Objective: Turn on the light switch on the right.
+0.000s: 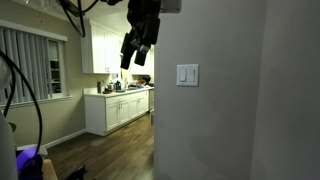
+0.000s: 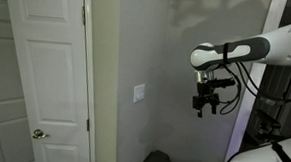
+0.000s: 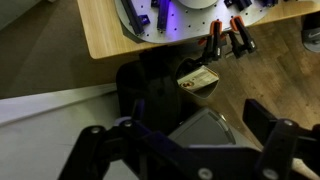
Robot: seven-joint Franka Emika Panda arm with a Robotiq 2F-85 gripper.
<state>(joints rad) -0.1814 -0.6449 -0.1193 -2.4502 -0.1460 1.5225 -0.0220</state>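
The white two-rocker wall plate shows in both exterior views, on a grey wall. The light switch (image 1: 191, 75) is its right-hand paddle. In the exterior view from the side the plate (image 2: 139, 93) is too small to tell the paddles apart. My gripper (image 1: 136, 50) hangs in the air to the left of the plate and higher, away from the wall (image 2: 206, 104). In the wrist view its fingers (image 3: 190, 140) are spread apart with nothing between them. The wrist view looks down at the floor, and the switch is out of that view.
The wall's corner edge (image 1: 157, 100) is between my gripper and the plate. White kitchen cabinets (image 1: 118, 108) and window blinds (image 1: 25, 65) stand behind. A white door (image 2: 46, 76) is beside the wall. Below are a wooden table (image 3: 110, 30) with orange-handled tools (image 3: 225, 38).
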